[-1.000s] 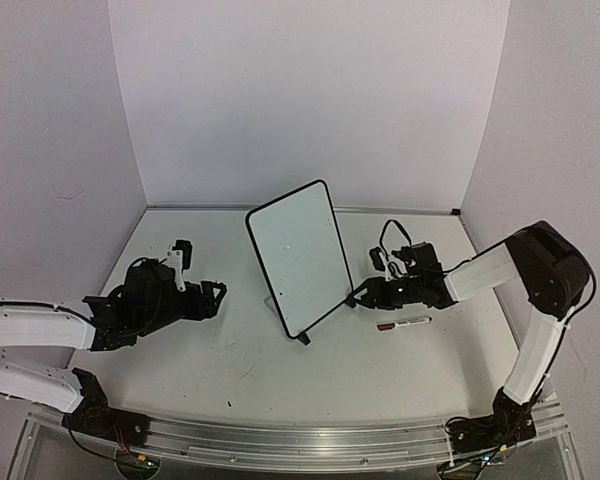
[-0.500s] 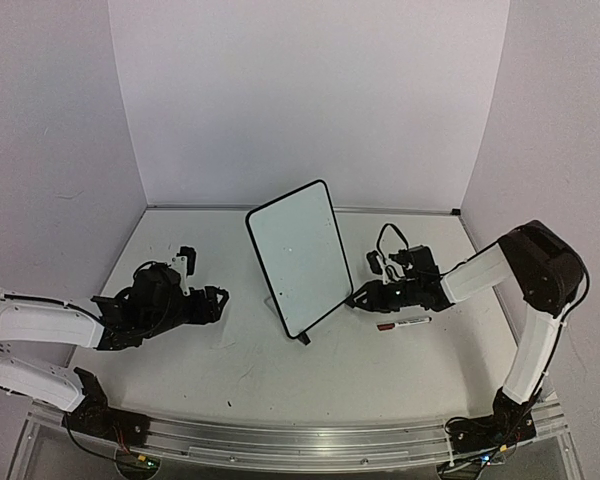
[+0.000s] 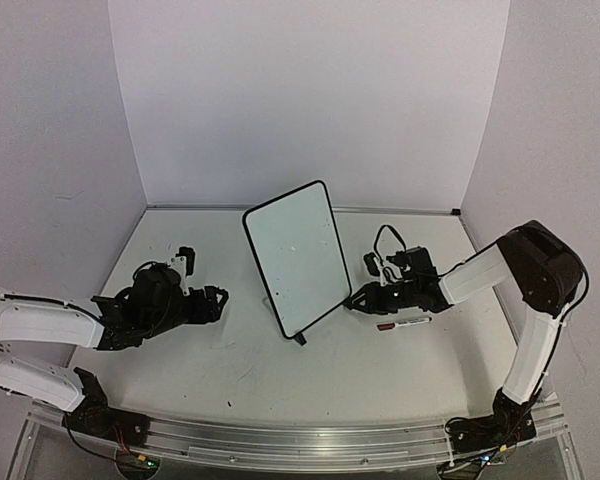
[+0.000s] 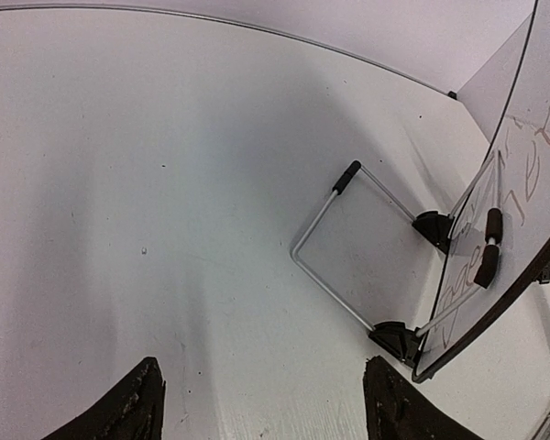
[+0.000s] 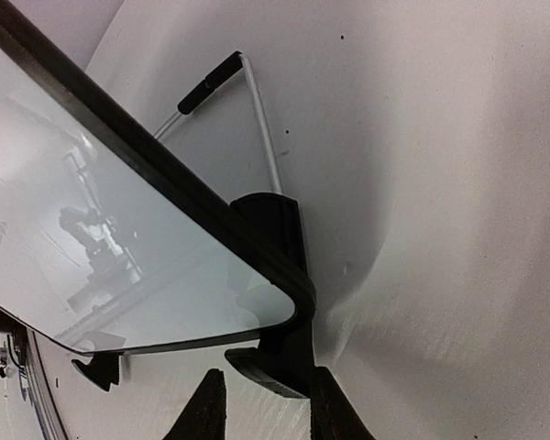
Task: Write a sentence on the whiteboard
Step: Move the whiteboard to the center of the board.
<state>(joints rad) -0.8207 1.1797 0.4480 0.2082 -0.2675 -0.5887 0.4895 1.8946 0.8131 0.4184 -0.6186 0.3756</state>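
Note:
The whiteboard (image 3: pixel 296 258) stands tilted mid-table on black feet and a wire stand (image 4: pixel 335 240). Its face looks blank in the top view. In the left wrist view faint reddish handwritten strokes (image 4: pixel 530 174) show on its surface, and I cannot read them as a sentence. My right gripper (image 3: pixel 353 299) is low at the board's right lower corner. Its fingers are partly open on either side of the black foot (image 5: pixel 277 359), with the gripper (image 5: pixel 268 408) just below the foot. My left gripper (image 3: pixel 218 299) rests open to the left of the board, and the left gripper (image 4: pixel 266 412) holds nothing.
A white marker with a red end (image 3: pixel 404 323) lies on the table just on the near side of my right gripper. White walls close in the table's left, back and right sides. A metal rail (image 3: pixel 300 440) runs along the near edge.
My right gripper's jaws have narrowed around the board's foot. The board's top has shifted slightly left. My left arm settled a little earlier and is now still.

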